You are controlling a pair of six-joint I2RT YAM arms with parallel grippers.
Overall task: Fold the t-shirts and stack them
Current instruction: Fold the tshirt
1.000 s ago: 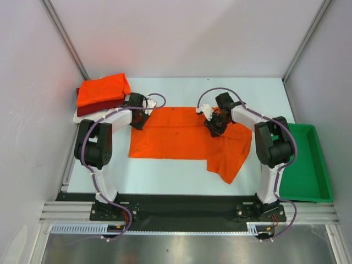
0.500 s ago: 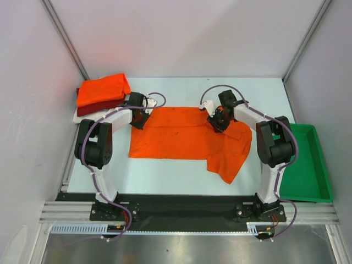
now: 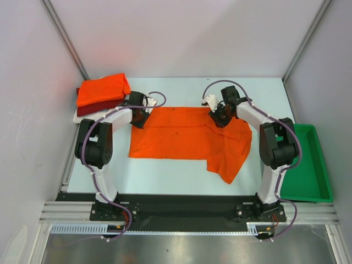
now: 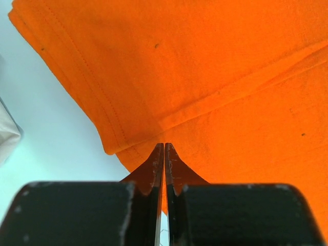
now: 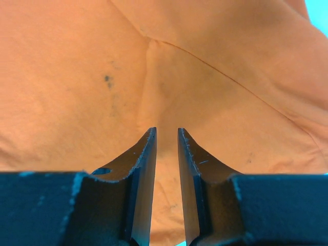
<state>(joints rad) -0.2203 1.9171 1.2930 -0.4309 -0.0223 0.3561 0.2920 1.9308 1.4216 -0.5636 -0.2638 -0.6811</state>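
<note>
Well, the pale table [image 3: 181,170] is the biggest thing in front of me, and the flat orange shirt [image 3: 176,137] lies spread across its middle, partly folded, with one flap hanging toward my bases at its near right corner. Everything else I place from that shirt. The green tray [image 3: 311,165] sits to its right, well apart, at the table's edge. Beyond the shirt's far left corner there is a small stack: a folded orange shirt [image 3: 102,89] on top, a dark red shirt [image 3: 99,106] under it, and a white shirt [image 3: 80,115] showing at the bottom.

My left pincer [image 4: 164,146] is at the flat shirt's far left corner. Its jaws are pressed together with nothing to be seen between them.

My right pincer [image 5: 167,130] is over the flat shirt's far right part, close above the cloth where a seam and a crease run. Its jaws stand a little apart and orange cloth shows in the gap. I cannot tell whether they pinch a fold or merely sit above it.
</note>
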